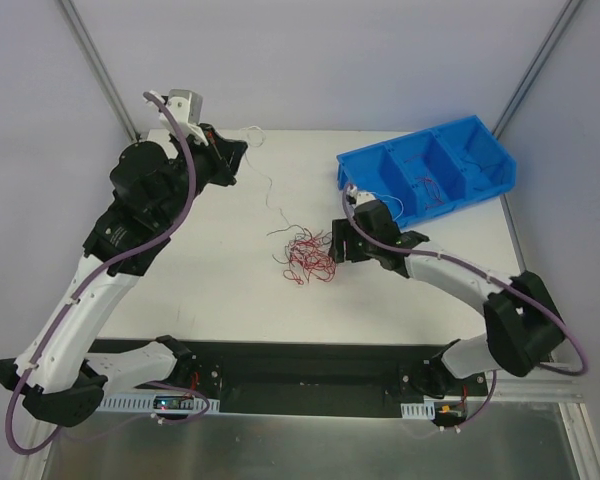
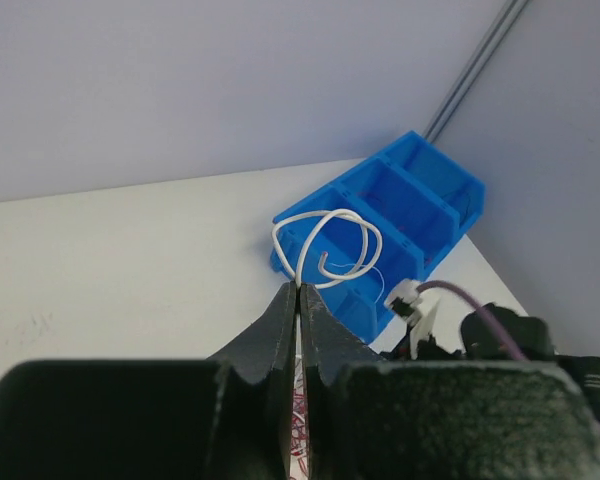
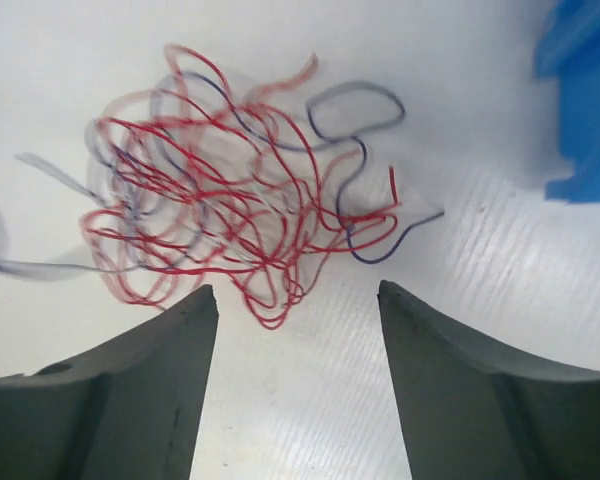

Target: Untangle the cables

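Lighting bright, even, diffuse; shadows faint. Blur: thin curly red wire tangle (image 3: 242,222), left side; blue plastic bin (image 3: 592,110) defocused.

The cables (image 1: 305,255) — a loose, curly tangle, mostly red — lie mid-table; one white strand (image 2: 330,212) loops apart.

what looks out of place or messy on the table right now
The cables lie in a knotted, mostly red heap on the table. One white cable is pinched in the shut left gripper, curling past its tips. The blue bin sits askew at the far right corner. Nothing looks damaged.
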Available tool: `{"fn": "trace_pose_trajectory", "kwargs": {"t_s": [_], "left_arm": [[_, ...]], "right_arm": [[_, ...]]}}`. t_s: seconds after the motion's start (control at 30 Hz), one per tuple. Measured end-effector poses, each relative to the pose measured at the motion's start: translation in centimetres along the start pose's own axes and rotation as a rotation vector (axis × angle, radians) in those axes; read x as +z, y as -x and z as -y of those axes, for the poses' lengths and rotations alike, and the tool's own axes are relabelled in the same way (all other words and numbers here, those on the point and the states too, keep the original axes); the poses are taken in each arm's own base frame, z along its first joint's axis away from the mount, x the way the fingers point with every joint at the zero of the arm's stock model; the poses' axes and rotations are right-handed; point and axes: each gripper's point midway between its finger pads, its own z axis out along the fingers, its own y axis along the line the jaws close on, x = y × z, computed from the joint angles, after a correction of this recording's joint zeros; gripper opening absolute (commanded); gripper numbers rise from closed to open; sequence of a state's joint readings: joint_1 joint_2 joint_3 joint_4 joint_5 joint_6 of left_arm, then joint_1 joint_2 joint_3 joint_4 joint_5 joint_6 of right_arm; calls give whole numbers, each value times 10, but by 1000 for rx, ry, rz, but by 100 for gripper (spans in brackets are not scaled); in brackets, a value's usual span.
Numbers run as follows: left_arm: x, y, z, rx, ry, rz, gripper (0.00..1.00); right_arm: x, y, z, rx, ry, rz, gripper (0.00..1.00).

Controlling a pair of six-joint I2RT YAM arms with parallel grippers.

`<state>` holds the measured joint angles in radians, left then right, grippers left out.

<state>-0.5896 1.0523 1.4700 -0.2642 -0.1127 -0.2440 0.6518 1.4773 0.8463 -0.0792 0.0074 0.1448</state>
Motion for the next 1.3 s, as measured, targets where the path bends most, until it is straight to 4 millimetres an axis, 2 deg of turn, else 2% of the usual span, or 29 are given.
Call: {"fn": "trace_pose_trajectory", "kwargs": {"t_s": [0.1, 0.2, 0.27, 0.33, 0.4, 0.47, 0.7, 0.8, 0.87, 0.97, 1.03, 1.13, 1.17, 1.27, 1.3], "left_arm": [[7, -8, 4, -9, -18, -26, 0], [12, -13, 6, -26, -30, -44, 0], [14, -16, 8, -34, -38, -53, 0], [15, -18, 9, -41, -43, -60, 0], [16, -21, 9, -49, -44, -65, 0], [16, -22, 10, -52, -47, -65, 0], [18, -30, 12, -67, -62, -86, 0], [18, -33, 12, -74, -60, -92, 0], [18, -34, 11, -76, -59, -95, 0], [19, -35, 11, -77, -59, -97, 0], [19, -35, 11, -77, -59, -97, 0], [19, -37, 11, -73, -58, -99, 9], [20, -38, 10, -70, -57, -102, 18], [20, -50, 4, -42, -43, -126, 67], [20, -56, 1, -32, -34, -136, 79]], "right_arm": [[-38, 43, -19, -55, 59, 121, 74], [-76, 87, -52, -105, 187, 259, 75], [-98, 107, -83, -167, 298, 339, 75], [-113, 114, -115, -229, 415, 385, 75], [-121, 116, -143, -269, 521, 407, 75], [-121, 120, -158, -290, 582, 425, 74], [-105, 139, -183, -245, 641, 449, 64], [-108, 145, -191, -232, 671, 473, 53], [-114, 151, -196, -221, 691, 500, 36], [-119, 156, -200, -209, 712, 520, 4], [-121, 157, -202, -196, 723, 522, 0], [-123, 158, -202, -163, 733, 518, 0], [-124, 159, -202, -149, 739, 515, 0], [-128, 167, -198, -90, 767, 513, 0], [-131, 171, -196, -66, 777, 514, 0]]}}
